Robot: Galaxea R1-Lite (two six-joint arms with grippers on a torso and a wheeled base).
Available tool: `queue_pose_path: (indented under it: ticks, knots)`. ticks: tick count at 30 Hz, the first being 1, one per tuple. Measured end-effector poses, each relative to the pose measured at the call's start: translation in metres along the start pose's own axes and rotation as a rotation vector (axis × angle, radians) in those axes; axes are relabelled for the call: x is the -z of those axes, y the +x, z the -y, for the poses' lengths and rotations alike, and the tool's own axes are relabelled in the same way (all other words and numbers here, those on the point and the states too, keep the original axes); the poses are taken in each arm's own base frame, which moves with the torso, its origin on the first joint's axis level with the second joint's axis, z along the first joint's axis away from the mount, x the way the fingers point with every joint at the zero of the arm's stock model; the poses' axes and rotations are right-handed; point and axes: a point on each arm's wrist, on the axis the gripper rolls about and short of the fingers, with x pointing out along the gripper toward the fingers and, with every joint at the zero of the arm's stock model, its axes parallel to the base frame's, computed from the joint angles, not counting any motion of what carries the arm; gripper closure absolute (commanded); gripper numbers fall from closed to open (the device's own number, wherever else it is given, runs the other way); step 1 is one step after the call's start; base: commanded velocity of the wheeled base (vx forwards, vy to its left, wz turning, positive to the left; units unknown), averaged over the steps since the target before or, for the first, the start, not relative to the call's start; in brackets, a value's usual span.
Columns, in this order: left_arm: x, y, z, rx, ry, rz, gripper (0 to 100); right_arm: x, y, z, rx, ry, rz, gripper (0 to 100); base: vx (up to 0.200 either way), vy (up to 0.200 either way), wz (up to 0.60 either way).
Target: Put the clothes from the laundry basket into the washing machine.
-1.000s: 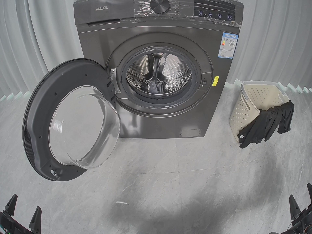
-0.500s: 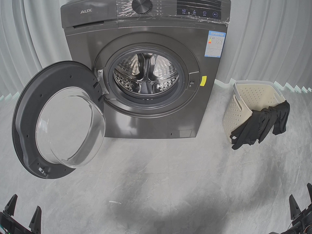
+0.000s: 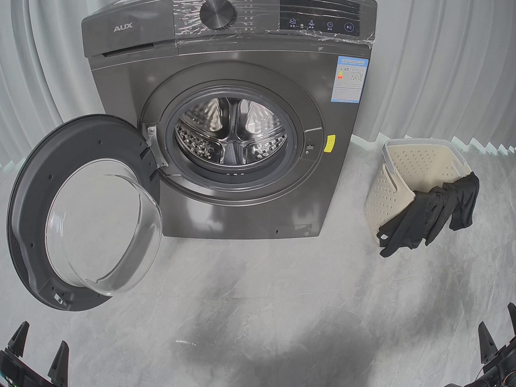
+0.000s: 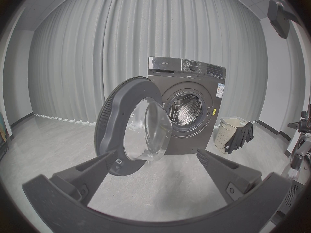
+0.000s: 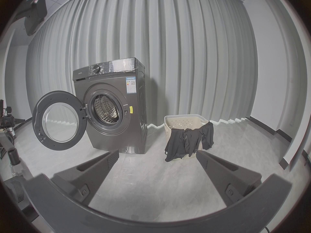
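A grey washing machine (image 3: 134, 81) stands on the floor, its round door (image 3: 32, 210) swung wide to the left and its steel drum (image 3: 231, 133) bare. To its right sits a cream laundry basket (image 3: 387, 200) with a black garment (image 3: 424, 216) draped over its front rim down to the floor. My left gripper (image 3: 42, 345) is low at the near left, open and holding nothing. My right gripper (image 3: 497, 329) is low at the near right, also open. From the right wrist, the right gripper (image 5: 157, 156) faces the basket (image 5: 184, 120) and garment (image 5: 188, 139) from well back.
Grey curtains hang behind the machine. Bare marble-look floor (image 3: 279, 307) lies between me and the machine. The open door (image 4: 129, 127) juts into the space ahead of the left gripper (image 4: 155, 159).
The whole head picture has shifted, so the camera moved: machine and basket now sit further left and slightly lower. Both grippers hold the same places, still open.
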Motion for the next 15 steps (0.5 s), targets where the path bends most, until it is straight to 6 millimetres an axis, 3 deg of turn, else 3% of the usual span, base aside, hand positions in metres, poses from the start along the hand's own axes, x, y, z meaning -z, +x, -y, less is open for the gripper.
queue_pose_path:
  ticks: [12, 15]
  knots:
    - [0.0000, 0.0000, 0.0000, -0.002, -0.001, 0.000, 0, 0.0000, 0.0000, 0.0000, 0.001, 0.000, 0.000, 0, 0.000, 0.000, 0.00]
    - [0.0000, 0.0000, 0.0000, -0.002, -0.001, 0.000, 0, 0.0000, 0.0001, 0.0000, 0.000, 0.000, -0.001, 0, 0.000, -0.200, 0.00]
